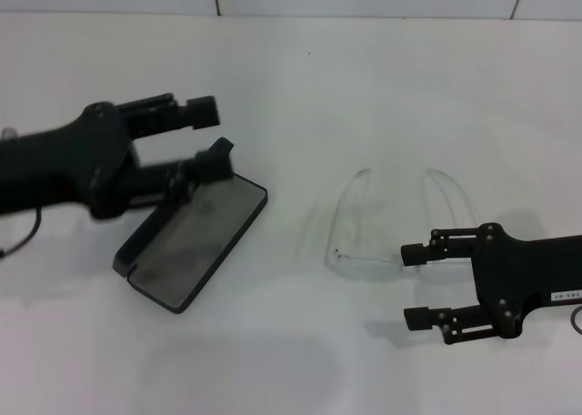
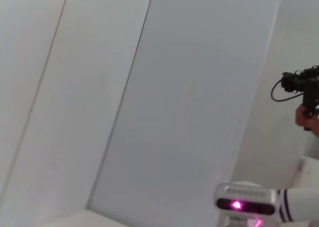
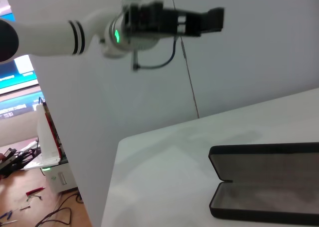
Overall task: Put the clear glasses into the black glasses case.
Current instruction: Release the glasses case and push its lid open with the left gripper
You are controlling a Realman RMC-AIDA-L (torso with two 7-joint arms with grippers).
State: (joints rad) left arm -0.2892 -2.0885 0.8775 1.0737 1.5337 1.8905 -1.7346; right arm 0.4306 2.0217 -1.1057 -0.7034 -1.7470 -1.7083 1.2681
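The black glasses case [image 1: 195,237] lies open left of the table's middle, with its grey lining up and its lid raised along the left side. It also shows open in the right wrist view as the case [image 3: 269,184]. My left gripper [image 1: 211,136] hangs open over the case's far end; from the right wrist view the left gripper [image 3: 212,19] is well above it. The clear glasses [image 1: 368,262] rest on the table right of the case, temples pointing away. My right gripper [image 1: 416,285] is open just right of the lens, its upper finger [image 1: 415,251] close to the lens end.
The white table [image 1: 300,87] meets a white wall at the back. The right wrist view shows the table's edge [image 3: 112,187] and a cluttered floor beyond it. The left wrist view shows white wall panels and a device with a pink light [image 2: 244,204].
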